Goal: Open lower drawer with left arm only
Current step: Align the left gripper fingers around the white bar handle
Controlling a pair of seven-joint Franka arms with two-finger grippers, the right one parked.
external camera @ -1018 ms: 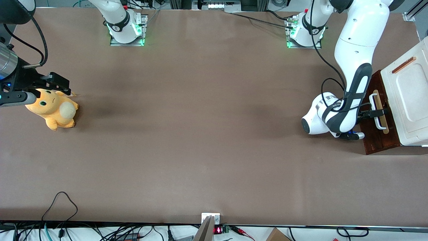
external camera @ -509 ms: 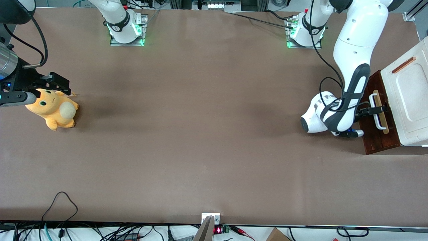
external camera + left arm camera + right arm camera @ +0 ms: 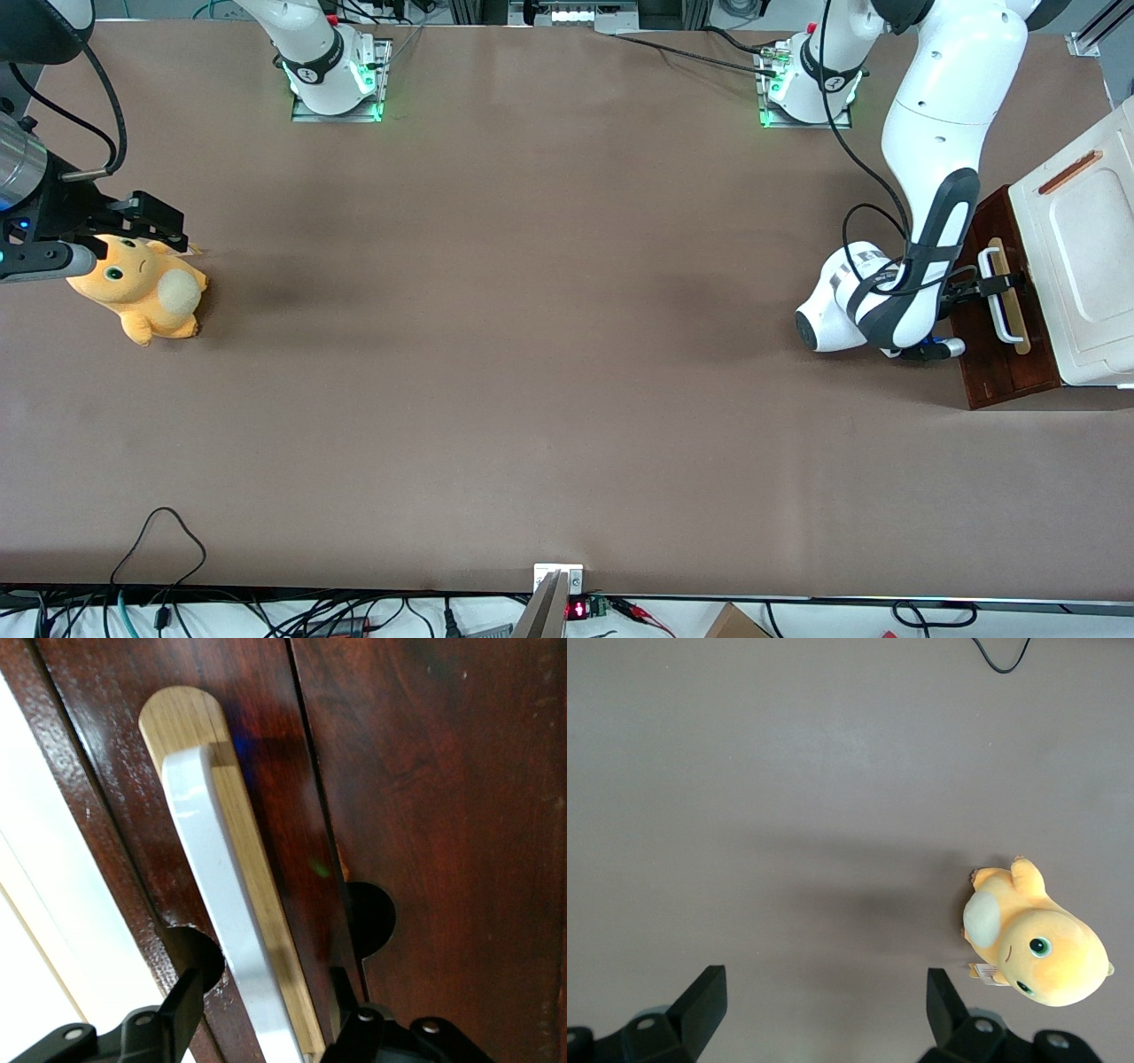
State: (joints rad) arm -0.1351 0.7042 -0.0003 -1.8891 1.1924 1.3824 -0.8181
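While I watched from the console, the left arm [image 3: 930, 159] reached down at the working arm's end of the brown table [image 3: 532, 354], its black gripper [image 3: 997, 285] set at the white loop handle [image 3: 999, 306] of the lower drawer [image 3: 1010, 372]. In the wrist view the gripper [image 3: 266, 1028] had its two fingers [image 3: 182, 1014] spread apart, one on each side of the handle [image 3: 221, 904], with a clear gap between each finger and the white bar, so it straddled the handle rather than pinching it. The handle ran along a pale wooden strip [image 3: 190, 718] fixed to the dark red-brown drawer front [image 3: 425, 815].

From the front camera, the drawer front stood out a little from under the white cabinet top [image 3: 1085, 239], close to the table's edge at that end. I could not tell whether any of the tray inside showed.

Toward the parked arm's end of the table, an orange plush toy [image 3: 146, 288] lay near that edge, well apart from the drawer; the right wrist camera showed it [image 3: 1036, 943] lying on its side.
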